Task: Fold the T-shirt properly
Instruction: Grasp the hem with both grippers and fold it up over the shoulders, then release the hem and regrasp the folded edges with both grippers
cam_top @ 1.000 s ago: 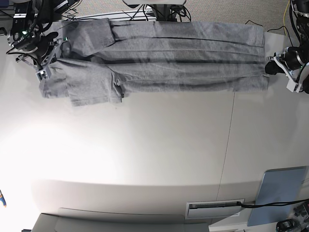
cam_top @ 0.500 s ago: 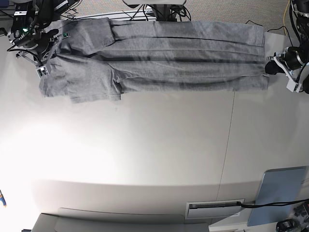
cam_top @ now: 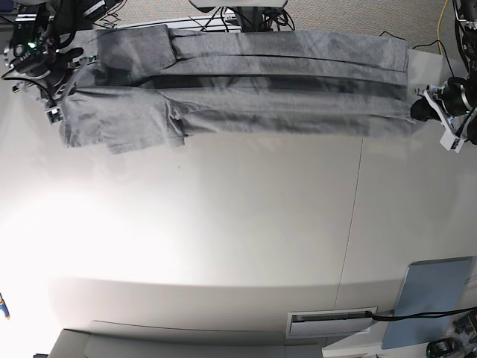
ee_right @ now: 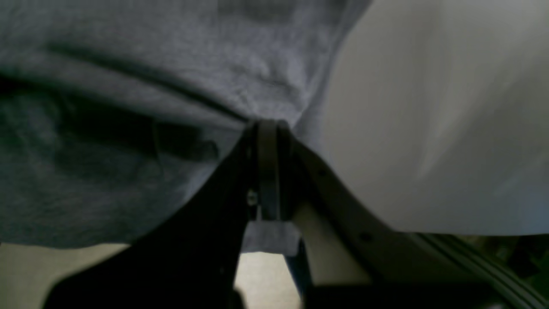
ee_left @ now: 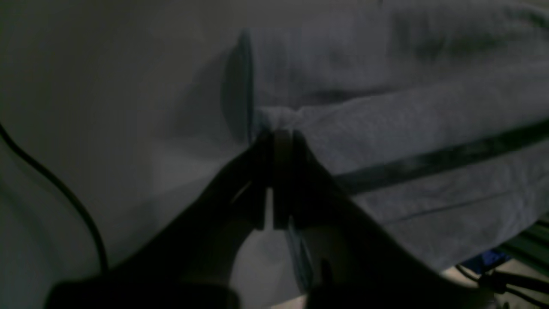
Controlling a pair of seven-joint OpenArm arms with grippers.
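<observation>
The heather-grey T-shirt (cam_top: 253,86) is stretched lengthwise along the far edge of the white table (cam_top: 238,224), folded in long bands with dark creases. Its sleeves lie at the left end. My left gripper (cam_top: 419,109) is at the shirt's right end, shut on the hem edge; the left wrist view shows its fingers (ee_left: 274,141) pinching a bunch of grey cloth (ee_left: 386,120). My right gripper (cam_top: 59,99) is at the left end, shut on the shirt near the shoulder; the right wrist view shows its fingers (ee_right: 266,128) clamped on cloth (ee_right: 150,86). No printed letters show.
A light-blue flat panel (cam_top: 432,298) lies at the near right corner, with a black cable and a white slotted fixture (cam_top: 332,321) beside it. Cables and arm bases crowd the far edge. A table seam (cam_top: 352,224) runs down the right side.
Both grippers have pulled the shirt toward the far edge: the right gripper moved up and left, the left gripper shifted outward, and the cloth is drawn tauter and narrower.
</observation>
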